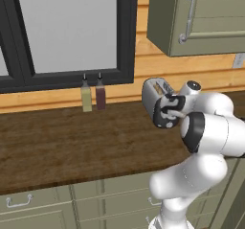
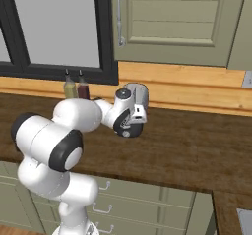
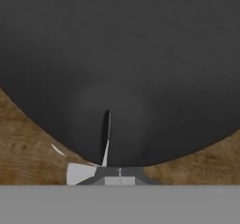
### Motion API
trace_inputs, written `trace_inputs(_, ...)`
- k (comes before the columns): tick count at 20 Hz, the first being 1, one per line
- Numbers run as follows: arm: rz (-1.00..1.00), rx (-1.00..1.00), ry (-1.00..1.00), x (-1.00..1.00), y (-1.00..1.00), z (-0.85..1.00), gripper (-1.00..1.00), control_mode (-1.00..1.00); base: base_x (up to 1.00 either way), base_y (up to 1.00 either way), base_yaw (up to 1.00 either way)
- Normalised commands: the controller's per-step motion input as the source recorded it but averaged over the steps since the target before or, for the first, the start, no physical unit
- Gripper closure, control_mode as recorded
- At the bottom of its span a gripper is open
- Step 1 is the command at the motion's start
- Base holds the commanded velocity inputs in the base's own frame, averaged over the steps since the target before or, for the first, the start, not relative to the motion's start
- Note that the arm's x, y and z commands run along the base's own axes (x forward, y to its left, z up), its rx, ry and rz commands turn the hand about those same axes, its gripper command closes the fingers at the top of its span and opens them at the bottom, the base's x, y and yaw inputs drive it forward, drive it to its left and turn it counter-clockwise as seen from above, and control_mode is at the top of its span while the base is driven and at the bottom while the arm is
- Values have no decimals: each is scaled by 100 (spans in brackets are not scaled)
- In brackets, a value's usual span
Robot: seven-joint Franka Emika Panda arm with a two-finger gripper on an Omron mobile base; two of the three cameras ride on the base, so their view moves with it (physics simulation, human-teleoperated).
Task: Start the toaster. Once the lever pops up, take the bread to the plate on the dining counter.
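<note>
The silver-grey toaster (image 1: 154, 90) stands at the back of the wood counter (image 1: 72, 142), under the wall cabinet; from the other side the toaster (image 2: 136, 92) sits just right of the window. My gripper (image 1: 161, 117) is pressed up against the toaster's dark end panel (image 3: 122, 54), low down, its fingers together and shut on nothing I can make out. The right base view puts the gripper (image 2: 132, 126) in front of that same end. A thin vertical slit (image 3: 107, 134) runs down the panel just above my fingertips. The bread shows in the toaster's slot. The plate and the dining counter are out of view.
Two bottles, one olive (image 1: 86, 97) and one dark red (image 1: 100, 95), stand by the window sill left of the toaster. A grey-green wall cabinet (image 1: 201, 17) hangs above. Drawers (image 2: 147, 199) run below the counter edge. Bare counter spreads to the left and right of the toaster.
</note>
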Motion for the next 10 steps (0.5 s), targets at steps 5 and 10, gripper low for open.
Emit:
trace_inputs(5,0,0,1,0,6,-50,100,-100,0,0,0)
trace_inputs(10,0,0,0,0,2,-27,100,-100,0,0,0)
